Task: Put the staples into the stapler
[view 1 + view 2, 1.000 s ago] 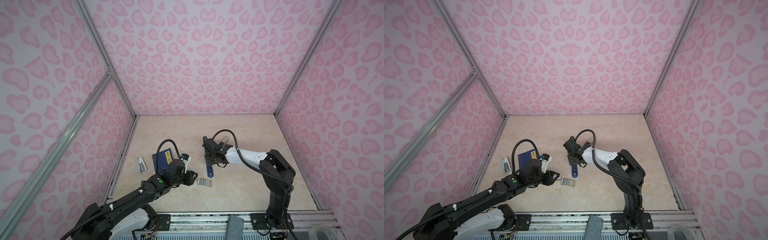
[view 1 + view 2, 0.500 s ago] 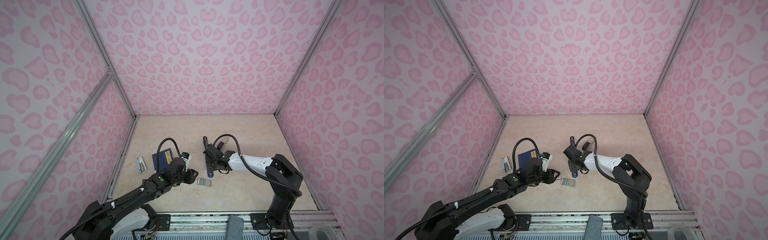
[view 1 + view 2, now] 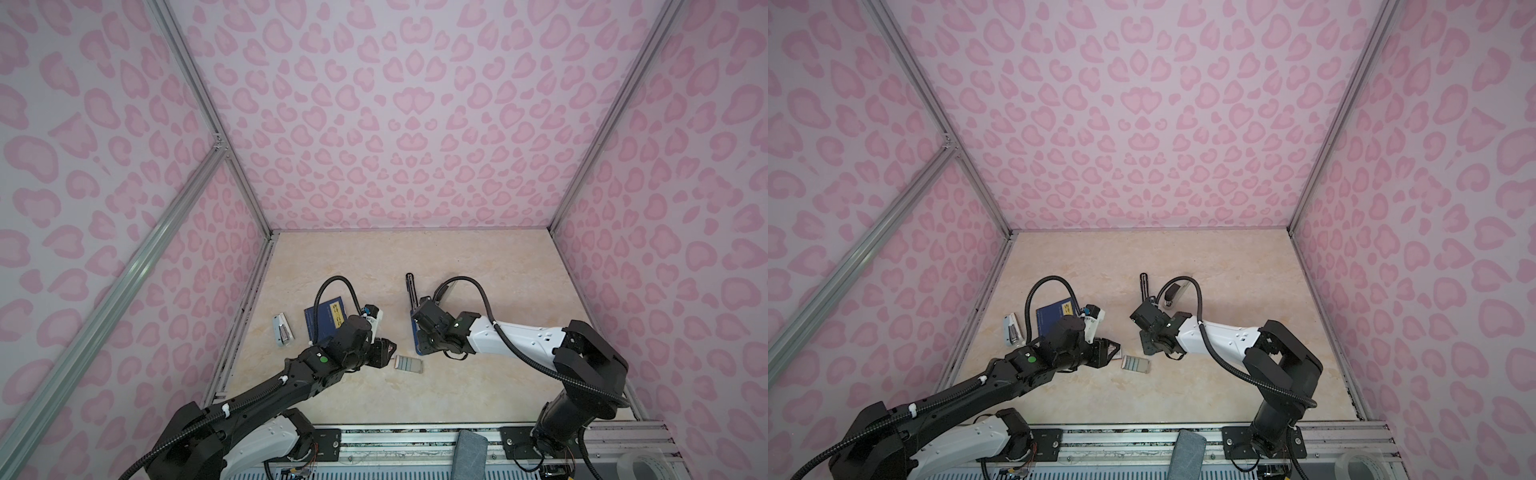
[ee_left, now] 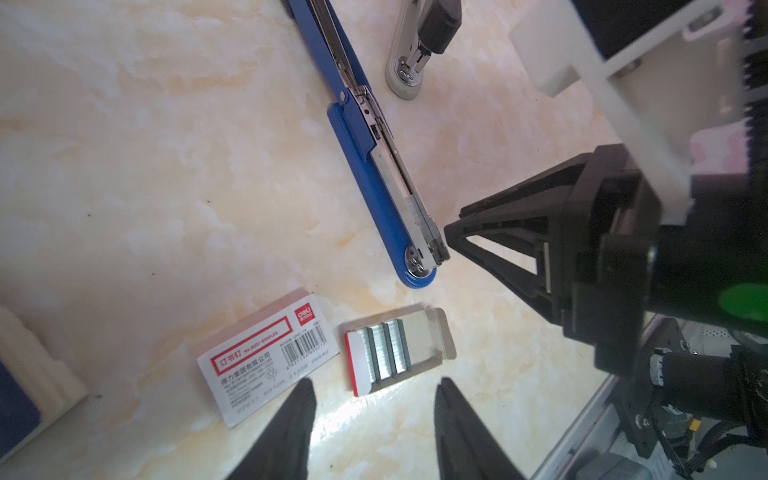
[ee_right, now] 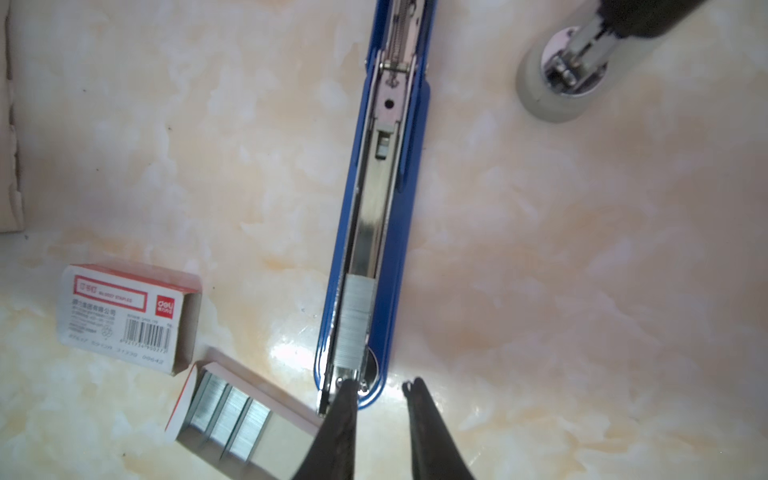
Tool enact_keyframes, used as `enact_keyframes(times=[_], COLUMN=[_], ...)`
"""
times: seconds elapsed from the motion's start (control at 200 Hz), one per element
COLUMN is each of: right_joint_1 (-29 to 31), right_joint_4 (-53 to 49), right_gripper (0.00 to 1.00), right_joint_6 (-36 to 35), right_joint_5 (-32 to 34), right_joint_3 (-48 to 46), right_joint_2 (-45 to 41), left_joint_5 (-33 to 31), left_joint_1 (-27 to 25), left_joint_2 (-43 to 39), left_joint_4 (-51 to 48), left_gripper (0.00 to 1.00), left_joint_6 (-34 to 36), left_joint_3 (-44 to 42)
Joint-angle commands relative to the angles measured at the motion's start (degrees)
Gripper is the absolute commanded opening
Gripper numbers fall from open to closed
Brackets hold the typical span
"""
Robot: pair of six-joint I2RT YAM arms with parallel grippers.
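The blue stapler lies opened out flat near the middle of the table, its metal channel facing up. A strip of staples sits in that channel, at the end nearer the table's front edge. The right gripper hangs over that same end, jaws a little apart and nothing between them. One fingertip is at the channel's tip, but I cannot tell whether it touches.

Just beside that end, on the side toward the table's left edge, lies the small pale tray. Three more strips lie side by side in one half of it. The white box with the red label lies next to the tray, open at one end. The left gripper hovers by the tray, jaws well apart and holding nothing.

A dark blue booklet lies nearer the left edge. A second, grey and black stapler lies farther back, just beside the blue one.
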Motion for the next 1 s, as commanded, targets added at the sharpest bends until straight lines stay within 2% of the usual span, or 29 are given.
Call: enact_keyframes(times=[0.0,0.215,0.37,0.995], right_joint_1=[-0.6,-2.8,-2.4,-0.9], right_joint_4=[-1.5,1.3,3.6,4.8], right_gripper=[0.26,0.26,0.26,0.25], right_joint_6=[1.6,1.0,0.7,-2.1], right_joint_5=[3.8,3.2,0.2,-5.6], right_joint_3=[-0.5,-1.3,1.1,22.8], right_joint_2=[-1.1,1.4,6.0,23.7], left_joint_5=[-0.8,-1.6,-2.1,-3.8], left_joint_1=[0.1,0.1,0.4,5.0], left_joint_2=[-0.1,-0.7,-1.8,-9.3], left_joint_4=[1.5,0.9,0.4,-3.9], left_gripper=[0.5,0.5,0.5,0.51], left_joint_6=[-0.2,-0.5,-1.0,-3.4], left_joint_3=[0.7,1.4,1.3,-2.2])
